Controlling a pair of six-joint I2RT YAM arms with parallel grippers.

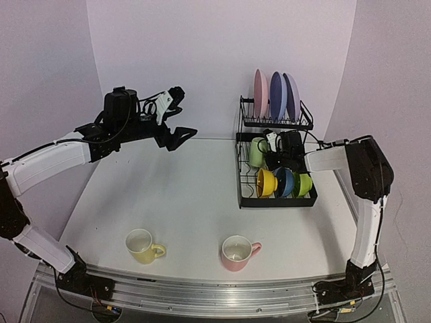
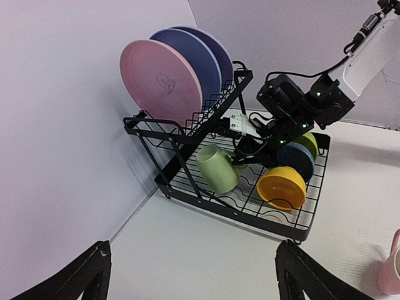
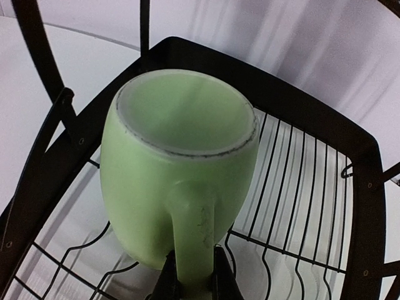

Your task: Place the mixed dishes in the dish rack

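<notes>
Right wrist view puts the right gripper (image 3: 195,278) clamped on the handle of the pale green mug (image 3: 181,156). The mug's body lies straight ahead of our fingers, its long axis tilted, with the mouth turned down. It sits inside the lower tray of the dish rack (image 3: 369,187), in the back left corner. We cannot tell whether its rim already rests on the wires.

Room is tight. The slotted upper shelf is overhead, holding the pink plate (image 1: 260,94), blue plate (image 1: 277,95) and lilac plate (image 1: 291,97). The yellow bowl (image 1: 267,182), dark blue bowl (image 1: 284,182) and green bowl (image 1: 303,184) stand in a row just nearer us. We judge the clean exit for this arm is back toward the right, between the tiers.

Our left gripper (image 1: 180,116) hangs high over the back of the table (image 1: 188,195), fingers apart and holding nothing. The yellow mug (image 1: 141,245) and pink mug (image 1: 237,252) wait upright near the front edge, well apart from both hands. The yellow one is on the left arm's side, with open tabletop around it.
</notes>
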